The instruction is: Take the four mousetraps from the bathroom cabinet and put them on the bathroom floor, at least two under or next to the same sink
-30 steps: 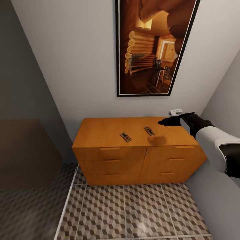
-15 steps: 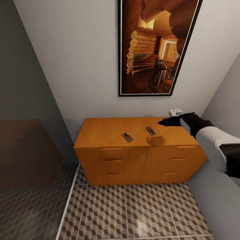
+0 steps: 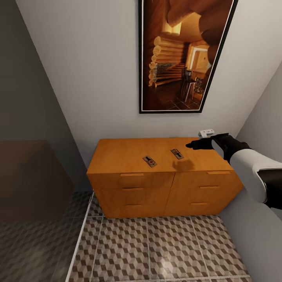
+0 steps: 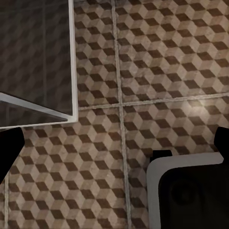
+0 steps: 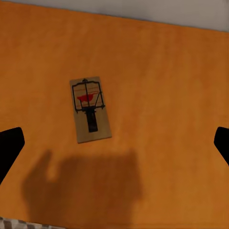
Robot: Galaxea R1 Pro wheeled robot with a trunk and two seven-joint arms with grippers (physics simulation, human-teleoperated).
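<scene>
Two mousetraps lie flat on the top of the cabinet [image 3: 129,156], apart from each other; the left mousetrap [image 3: 149,160] sits nearer the front edge, above the left drawer column, and the right mousetrap [image 3: 176,153] lies a little further back and to the right; in the head view both are too small to make out beyond a tan board with a dark strip and a speck of red; the right wrist view gives one mousetrap [image 5: 90,109] clearly, a tan board bearing black wire and a red mark, set slightly askew on the orange wood, with a soft shadow falling on the top beside it but not touching it; the cabinet's drawers are all closed, so anything inside them is hidden; the right gripper [image 3: 192,144] hovers above the cabinet top just right of the right mousetrap, released and holding nothing, its dark fingertips [image 5: 9,148] showing only at the edges of the wrist view, wide apart; the left gripper [image 4: 114,152] is cut off to two dark tips at the frame edges, spread wide over the bathroom floor [image 4: 157,62]; a glass panel [image 4: 38,52] with a pale frame stands over the tiles, and a white-rimmed dark part of the robot [image 4: 191,191] intrudes at one corner; a framed picture [image 3: 184,55] hangs on the wall above the cabinet, its top cut off; a small white object [image 3: 206,132] sits at the cabinet's back right corner, partly behind the arm and too small to identify.
</scene>
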